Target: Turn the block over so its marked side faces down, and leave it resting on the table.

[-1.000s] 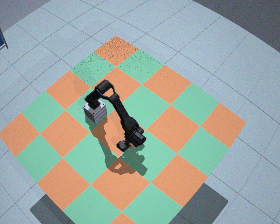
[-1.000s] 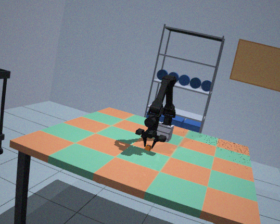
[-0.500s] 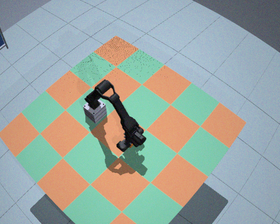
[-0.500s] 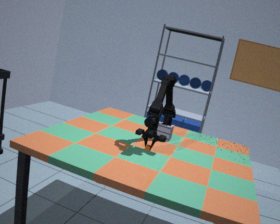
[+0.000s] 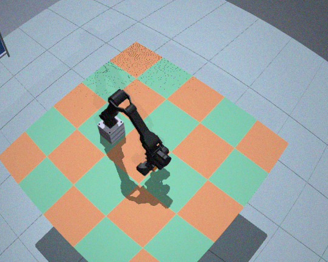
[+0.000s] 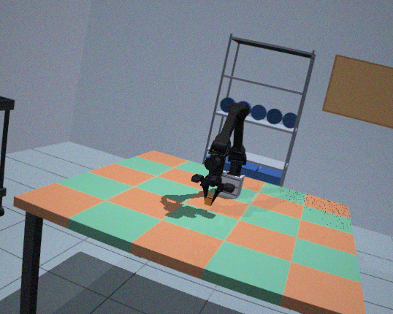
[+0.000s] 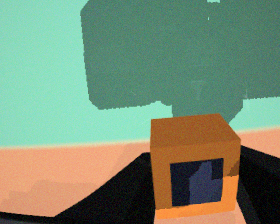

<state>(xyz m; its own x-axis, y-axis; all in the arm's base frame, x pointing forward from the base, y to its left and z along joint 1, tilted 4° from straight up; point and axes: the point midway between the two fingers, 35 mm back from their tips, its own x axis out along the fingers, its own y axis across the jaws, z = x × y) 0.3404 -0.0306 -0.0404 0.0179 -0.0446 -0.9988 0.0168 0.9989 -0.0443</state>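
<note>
A small orange block (image 7: 162, 185) (image 6: 208, 201) (image 5: 155, 169) has a dark blue square on one face. In the wrist view that marked face is turned toward the camera, up toward the gripper, and partly shaded; a plain side shows beyond it. My gripper (image 7: 195, 167) (image 6: 209, 199) is shut on the block, with one black finger against each of two opposite sides. In the exterior view the block appears a little above the table. In the top view the arm hides most of it. The block's underside is hidden.
The table (image 5: 142, 219) (image 6: 170, 234) has orange and green squares. The arm's grey base (image 5: 112, 134) (image 6: 231, 186) stands behind the gripper. The arm's shadow falls across the squares beside the block. A shelf rack (image 6: 263, 83) stands beyond the table.
</note>
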